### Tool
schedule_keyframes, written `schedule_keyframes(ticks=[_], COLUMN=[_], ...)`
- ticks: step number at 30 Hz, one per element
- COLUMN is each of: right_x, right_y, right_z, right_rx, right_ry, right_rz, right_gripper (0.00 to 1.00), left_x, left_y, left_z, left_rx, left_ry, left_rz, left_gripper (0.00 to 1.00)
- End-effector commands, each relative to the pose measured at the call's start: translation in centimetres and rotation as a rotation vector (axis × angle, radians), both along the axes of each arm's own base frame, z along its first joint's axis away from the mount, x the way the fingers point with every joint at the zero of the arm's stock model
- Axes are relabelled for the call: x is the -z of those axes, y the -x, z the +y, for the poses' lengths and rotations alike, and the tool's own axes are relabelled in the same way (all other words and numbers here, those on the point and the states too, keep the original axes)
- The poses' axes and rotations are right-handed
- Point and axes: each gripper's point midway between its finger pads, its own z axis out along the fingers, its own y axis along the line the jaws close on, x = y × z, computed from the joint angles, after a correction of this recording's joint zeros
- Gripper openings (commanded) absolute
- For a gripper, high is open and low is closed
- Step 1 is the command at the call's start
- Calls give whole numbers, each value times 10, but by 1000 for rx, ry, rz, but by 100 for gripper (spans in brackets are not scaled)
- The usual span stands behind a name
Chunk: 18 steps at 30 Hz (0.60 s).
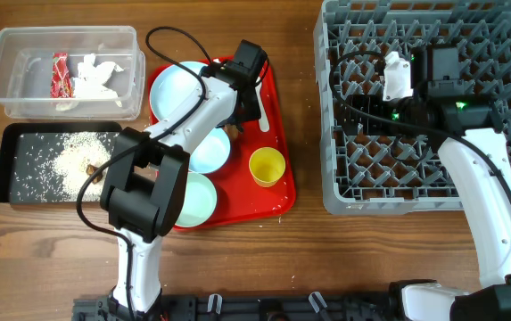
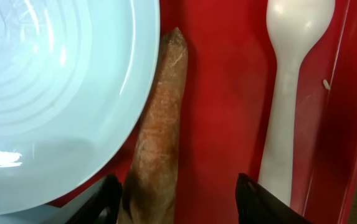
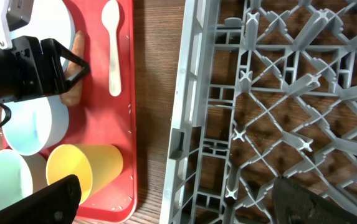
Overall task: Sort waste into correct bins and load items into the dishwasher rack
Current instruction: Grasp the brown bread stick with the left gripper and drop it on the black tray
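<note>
Left gripper (image 2: 184,202) fingers apart, straddling the near end of the brown stick (image 2: 159,124), not clamped on it. Stick sits closer to the left finger. It lies on the red tray (image 2: 222,93), hard against the rim of the light blue plate (image 2: 53,93) on its left, with the white spoon (image 2: 290,93) apart on its right.

Right gripper (image 3: 184,208) spread wide, holding nothing, above the far-left part of the grey rack (image 3: 278,93).

Yellow cup (image 1: 267,167), blue bowl (image 1: 209,150) and green bowl (image 1: 194,198) on the tray's near half.

Far left: clear tub (image 1: 5,89) holds wrapper (image 1: 60,74) and paper (image 1: 94,76). Black tray (image 1: 5,178) beside it holds rice (image 1: 77,152).
</note>
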Motion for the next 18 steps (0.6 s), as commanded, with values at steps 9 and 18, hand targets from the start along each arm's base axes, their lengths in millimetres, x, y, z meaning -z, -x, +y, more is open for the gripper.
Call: schedule_keyframes(ticks=[9, 18], right_x=[-3, -2], right_y=[-6, -5], right_z=[0, 0], right_rx=[14, 13], right_ry=[7, 8], right_rz=[-11, -5], right_gripper=[100, 100], left_x=[27, -18], left_y=[6, -10], left_z=[2, -8], left_rx=[46, 113], left_ry=[-32, -4], left_rz=[56, -20], left_gripper=[30, 4])
